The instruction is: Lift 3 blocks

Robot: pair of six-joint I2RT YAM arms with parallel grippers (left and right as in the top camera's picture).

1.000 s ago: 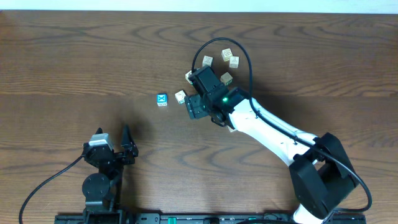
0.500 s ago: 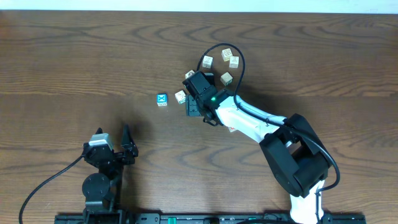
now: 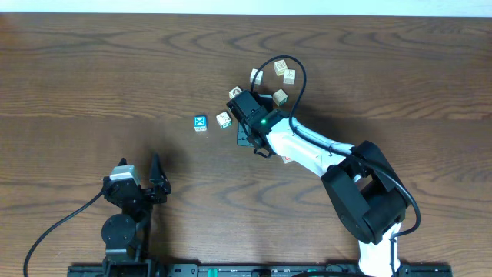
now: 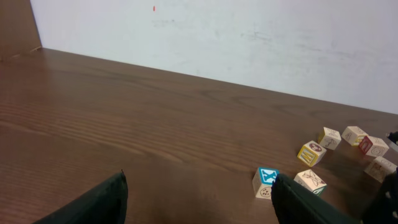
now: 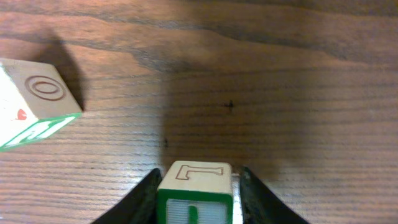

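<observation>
My right gripper (image 5: 199,174) has both fingers closing around a small wooden cube (image 5: 198,186) with a cream top, an outlined "I" and a green front face, resting on the table. From overhead the right gripper (image 3: 248,138) hides that cube. Other cubes lie around it: a cream one (image 3: 224,119) just to its left, and several more (image 3: 281,66) behind it. One with a circle on top (image 5: 34,112) sits left of the fingers. A yellow-edged cube (image 4: 311,152) and one with a red side (image 4: 373,146) show further off. My left gripper (image 4: 199,205) is open and holds nothing.
A blue-topped cube with a white X (image 3: 200,123) sits left of the cluster, also in the left wrist view (image 4: 266,180). The left arm (image 3: 127,200) rests near the table's front edge. A black cable (image 3: 296,77) loops over the rear cubes.
The right fingers have narrowed onto the cream and green cube. The right arm's elbow moved inward toward the cubes early on. The left arm has not moved.
</observation>
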